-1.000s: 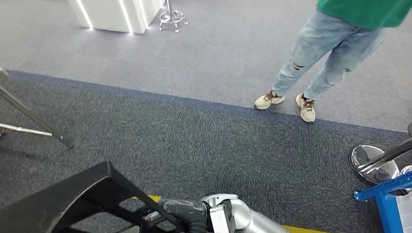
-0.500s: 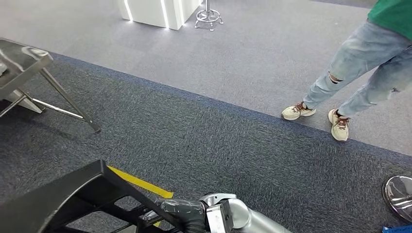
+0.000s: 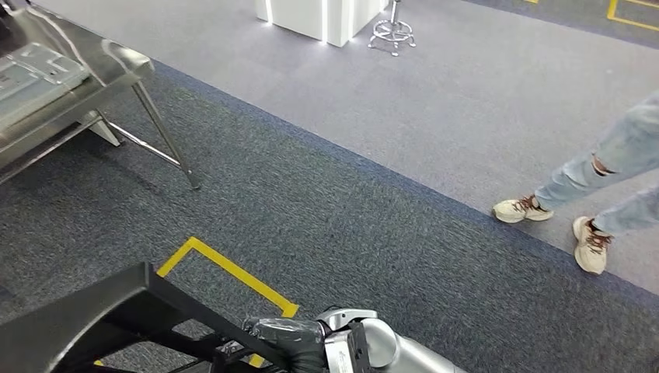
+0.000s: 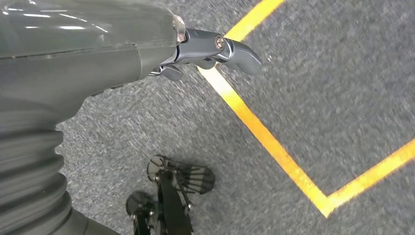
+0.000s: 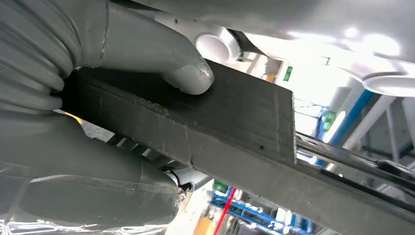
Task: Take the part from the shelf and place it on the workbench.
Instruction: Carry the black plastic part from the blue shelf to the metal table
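The part is a large black plastic frame with an angled flat top and struts, low at the left of the head view. My right hand grips it at one bar. In the right wrist view the thumb and fingers clamp a flat black edge of the part. A shiny metal workbench on slanted legs stands at the far left, well away from the part. My left hand hangs over the carpet, holding nothing, its thumb sticking out.
A pale flat piece lies on the workbench. Yellow tape lines mark the dark carpet just ahead of the part. A person's legs and shoes stand at the right. Far off are a white lit counter and a stool base.
The camera has turned left: the person and counter slid right, and the workbench and yellow tape came into view. The right hand still holds the part the same way.
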Robot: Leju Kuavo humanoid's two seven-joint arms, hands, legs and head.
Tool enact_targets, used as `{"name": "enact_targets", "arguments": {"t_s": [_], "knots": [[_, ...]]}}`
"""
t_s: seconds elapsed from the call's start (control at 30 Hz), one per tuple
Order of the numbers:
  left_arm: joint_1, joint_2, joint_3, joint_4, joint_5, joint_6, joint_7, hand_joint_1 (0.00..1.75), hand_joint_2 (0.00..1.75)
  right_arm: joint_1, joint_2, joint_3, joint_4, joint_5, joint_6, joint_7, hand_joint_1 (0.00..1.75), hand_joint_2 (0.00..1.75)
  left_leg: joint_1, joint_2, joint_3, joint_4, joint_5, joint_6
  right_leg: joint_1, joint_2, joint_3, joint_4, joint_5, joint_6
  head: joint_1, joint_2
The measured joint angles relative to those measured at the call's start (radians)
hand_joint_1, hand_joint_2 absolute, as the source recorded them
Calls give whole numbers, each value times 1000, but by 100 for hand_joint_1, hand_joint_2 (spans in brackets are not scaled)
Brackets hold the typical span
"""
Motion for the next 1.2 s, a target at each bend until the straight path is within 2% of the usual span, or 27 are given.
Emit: {"name": "enact_targets", "arguments": {"t_s": [0.03,0.07,0.1,0.13,0.17,0.2,0.27,0.33,0.4,0.43,0.5,0.53,0.57,0.6,0.63,0.67,0.7,0.77,0.83,0.93,0.97,1.0,1.07,1.1,1.13,1.17,1.2], "knots": [[-2,-1,0,0,0,-2,-1,0,175,-1,0,0,-1,3,-4,0,171,175,-1,-12,2,-1,0,3,-1,29,-31,60,-28,0,0,0],[-5,-1,0,0,0,-3,-2,0,175,-1,-1,0,-2,5,-7,1,171,175,-2,-25,2,-1,-1,6,0,43,-71,127,-54,-1,1,0],[-6,-1,0,0,0,-5,-2,0,175,0,-3,0,-3,7,-9,1,171,175,-3,-39,2,1,-2,7,1,49,-106,181,-68,-3,1,0],[-6,-2,0,0,-1,-6,-3,0,175,1,-5,0,-4,8,-10,2,171,175,-4,-54,2,2,-3,8,2,52,-129,208,-64,-4,1,0],[-5,-2,0,0,-1,-7,-5,0,175,1,-6,0,-6,9,-11,2,171,175,-4,-69,3,5,-5,7,2,54,-132,195,-39,-6,0,0],[-4,-2,1,0,-1,-8,-6,0,175,1,-7,0,-9,9,-11,2,171,175,-4,-84,4,7,-7,6,3,59,-118,149,-1,-9,1,0],[-4,-4,1,0,0,-9,-8,0,175,-1,-7,1,-14,9,-11,2,171,175,-4,-109,4,14,-12,0,1,95,-67,17,71,-14,0,0],[-5,-6,2,0,1,-9,-9,0,175,-2,-7,1,-16,9,-11,2,171,175,-3,-131,-1,19,-15,-10,1,121,-40,-51,95,-17,0,0],[-2,-6,5,0,2,-9,-9,0,175,-3,-7,1,-17,8,-11,2,171,175,0,-148,-5,17,-15,-23,3,105,-35,-58,95,-23,0,0],[1,-7,7,0,3,-9,-9,0,175,-5,-7,1,-18,8,-11,2,171,175,1,-141,-6,20,-17,-28,3,95,-31,-63,96,-29,0,0],[1,-8,11,0,4,-9,-7,0,175,-9,-5,1,-19,5,-11,1,171,175,1,-90,-28,72,-48,-38,1,71,-20,-73,97,-40,-3,0],[-2,-9,14,0,6,-9,-6,0,175,-10,-5,1,-19,4,-11,1,171,175,2,-57,-54,128,-77,-43,2,57,-17,-75,95,-44,-4,0],[-4,-10,15,0,7,-9,-6,0,175,-11,-5,2,-19,3,-11,1,171,175,5,-35,-89,195,-109,-49,4,44,-15,-76,92,-47,-5,0],[-6,-10,17,0,9,-9,-5,0,175,-11,-5,2,-19,3,-10,1,171,175,8,-26,-120,255,-132,-53,6,30,-13,-76,89,-48,-5,0],[-5,-11,18,0,10,-9,-3,0,175,-11,-5,3,-18,2,-10,1,171,175,11,-22,-139,289,-139,-56,7,17,-12,-75,86,-48,-5,0],[-3,-12,18,0,10,-9,-2,0,175,-11,-5,3,-17,1,-10,1,171,175,13,-18,-138,284,-126,-59,7,4,-10,-75,84,-47,-5,0],[-1,-12,19,0,10,-9,0,0,175,-11,-5,4,-16,0,-10,1,171,175,15,-11,-115,240,-97,-59,7,-8,-6,-75,81,-45,-5,0],[-1,-12,21,0,10,-9,0,0,175,-13,-5,4,-16,-3,-10,0,171,175,10,31,-42,100,-36,-53,11,-32,3,-74,72,-38,-5,0],[-5,-12,22,0,11,-8,1,0,175,-15,-6,4,-15,-6,-10,0,171,175,1,58,-3,23,-17,-37,15,-53,9,-73,65,-28,-4,0],[0,-12,25,0,11,-8,2,0,175,-18,-6,5,-13,-6,-11,0,171,175,-3,28,0,11,-18,-15,14,-74,17,-75,55,-10,-3,0],[2,-11,25,0,11,-8,2,0,175,-20,-6,5,-13,-5,-12,-1,171,175,-1,17,4,5,-16,-10,11,-60,16,-64,45,-5,-3,0],[2,-11,26,0,11,-8,2,0,175,-21,-6,5,-12,-5,-13,-1,171,175,1,6,9,0,-14,-4,9,-34,5,-35,28,0,-3,0],[-4,-12,26,0,11,-8,2,0,175,-22,-7,6,-9,-4,-14,-2,171,175,2,-17,13,-4,-13,4,5,27,-54,81,-27,2,-2,0],[-6,-12,26,0,11,-8,2,0,175,-22,-9,6,-6,-3,-15,-3,171,175,1,-31,13,-3,-14,7,4,42,-93,147,-50,2,-1,0],[-7,-12,26,0,11,-8,3,0,175,-21,-11,6,-3,-3,-15,-3,171,175,1,-45,14,-2,-15,8,4,49,-123,193,-59,1,-1,0],[-7,-12,26,0,12,-9,3,0,175,-20,-12,7,0,-2,-15,-2,171,175,0,-60,14,0,-16,8,4,52,-138,202,-47,1,-1,0],[-6,-12,26,0,13,-9,4,0,175,-20,-13,7,1,-1,-15,-2,171,175,0,-75,15,3,-18,7,4,55,-133,174,-15,-1,-1,0]]}}
